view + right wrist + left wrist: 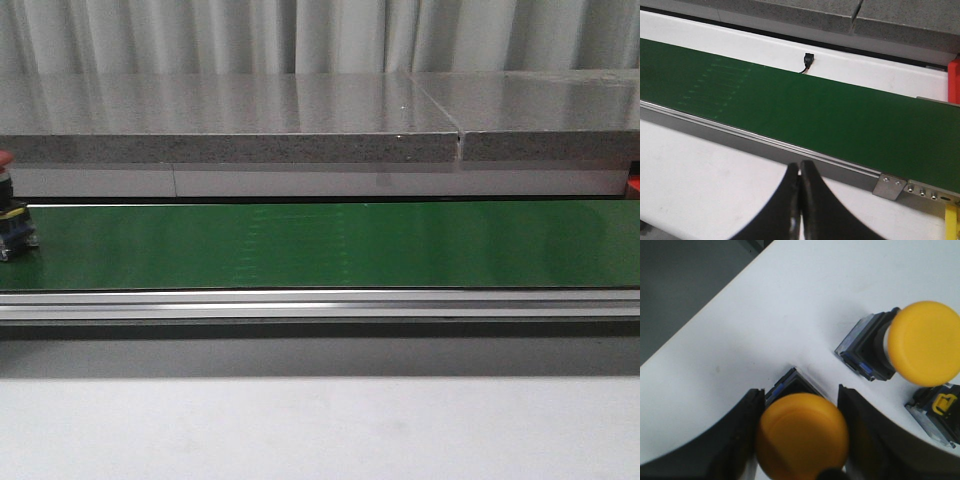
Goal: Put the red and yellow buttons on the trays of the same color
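- My left jaws [802, 435] grip a yellow button [802, 436] by its sides, low over the white desk [765, 325].
- My right jaws [800, 200] are closed, empty.
- Risk: releasing carelessly could knock the neighbouring yellow button [922, 342].

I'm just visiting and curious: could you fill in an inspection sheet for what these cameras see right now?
Surface: green conveyor belt, white table in front.
Job's things: yellow button between the left gripper fingers; second yellow button lying beside it; red button at the belt's left end. Trays: red one at the belt's right end, part of a yellow one near it.
Clutter: nothing seen.
Grippers: left spread around the button; right gripper shut, empty.
Cables: small black plug behind belt.
Surroundings: grey curtain.
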